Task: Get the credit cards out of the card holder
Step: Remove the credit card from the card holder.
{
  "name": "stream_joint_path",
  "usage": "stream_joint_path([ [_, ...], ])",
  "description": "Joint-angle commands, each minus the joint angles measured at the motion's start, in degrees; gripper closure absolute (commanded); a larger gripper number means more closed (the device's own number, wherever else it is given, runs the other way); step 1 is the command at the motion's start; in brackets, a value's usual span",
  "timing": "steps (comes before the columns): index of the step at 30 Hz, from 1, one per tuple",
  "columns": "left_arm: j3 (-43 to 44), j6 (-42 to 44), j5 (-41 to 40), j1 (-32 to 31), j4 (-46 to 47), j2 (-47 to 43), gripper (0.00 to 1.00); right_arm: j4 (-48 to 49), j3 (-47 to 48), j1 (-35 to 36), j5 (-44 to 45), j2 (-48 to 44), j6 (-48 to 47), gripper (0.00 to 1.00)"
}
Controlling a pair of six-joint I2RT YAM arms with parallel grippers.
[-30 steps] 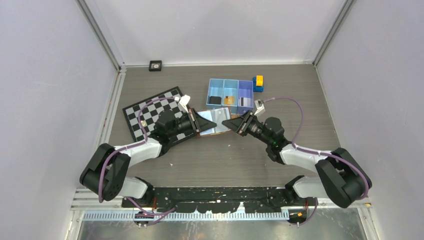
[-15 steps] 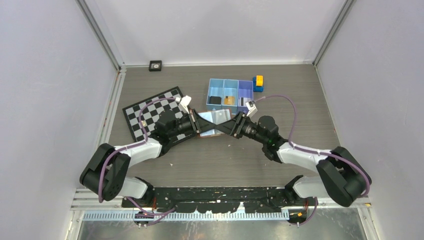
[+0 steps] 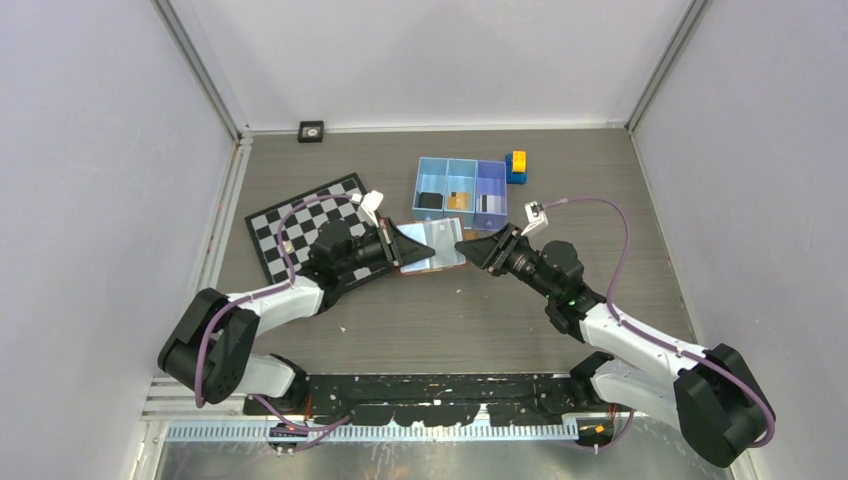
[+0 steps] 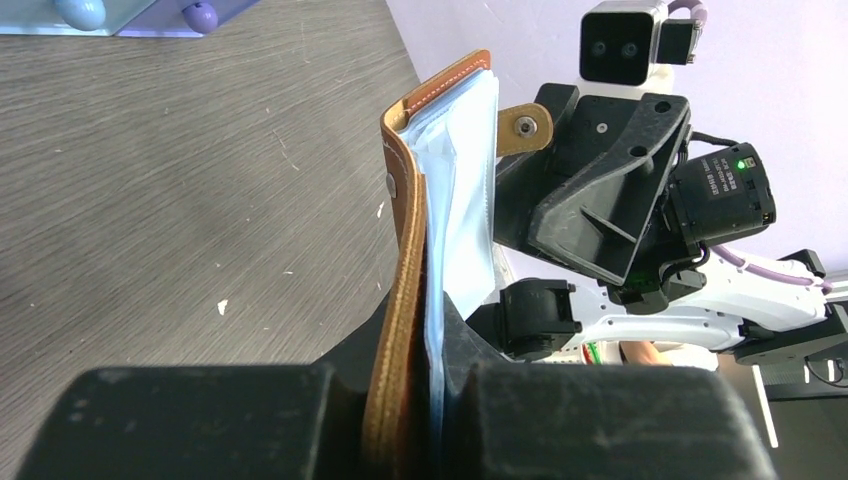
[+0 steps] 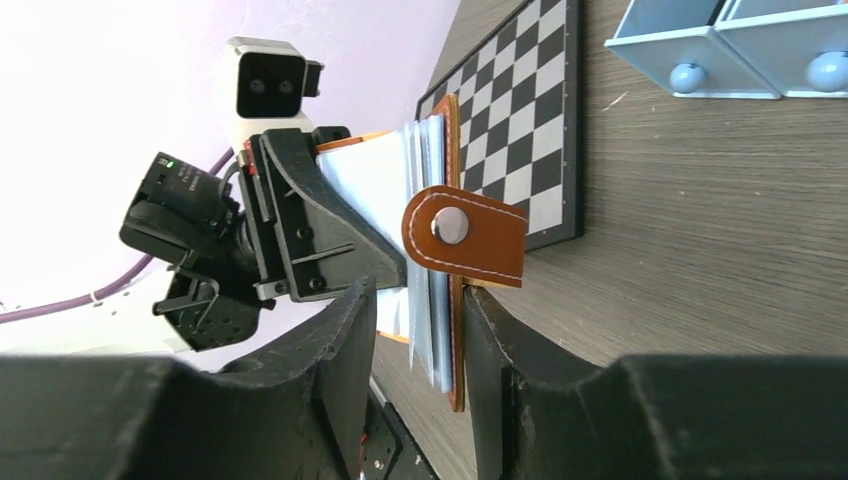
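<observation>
The brown card holder (image 3: 432, 243) is held open in the air above mid-table, showing pale blue sleeves (image 4: 455, 190). My left gripper (image 3: 402, 246) is shut on its left edge, pinching cover and sleeves (image 4: 420, 340). My right gripper (image 3: 468, 247) is open at the holder's right edge. Its jaws straddle that edge (image 5: 418, 310): the brown cover (image 5: 458, 330) lies against one finger, with a gap to the other. The snap tab (image 5: 465, 235) sticks out above. Credit cards lie in the blue tray: a dark one (image 3: 431, 200), an orange one (image 3: 459, 200) and a grey one (image 3: 490, 203).
The blue three-compartment tray (image 3: 462, 162) stands just behind the holder, with a yellow-and-blue toy block (image 3: 517, 166) to its right. A chessboard (image 3: 295, 222) lies under and left of the left arm. A small black object (image 3: 311, 130) sits at the back wall.
The right gripper pushed left over the holder's edge, then drew back a little to the right, its jaws now wider apart. The left gripper and holder have stayed put.
</observation>
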Motion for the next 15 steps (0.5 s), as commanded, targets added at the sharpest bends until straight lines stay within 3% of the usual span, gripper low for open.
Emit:
stream_joint_path([
  [1, 1.66, 1.81, 2.69, -0.15, 0.24, -0.86, 1.00, 1.76, 0.83, -0.89, 3.68, -0.96, -2.47, 0.61],
  [7, 1.97, 1.63, 3.44, -0.15, 0.20, -0.40, 1.00, -2.88, 2.91, -0.97, 4.03, -0.73, -5.69, 0.80],
  [15, 2.50, 0.96, 5.40, -0.13, 1.60, -0.40, 1.00, -5.92, 7.55, -0.23, -2.01, 5.19, -9.25, 0.84],
])
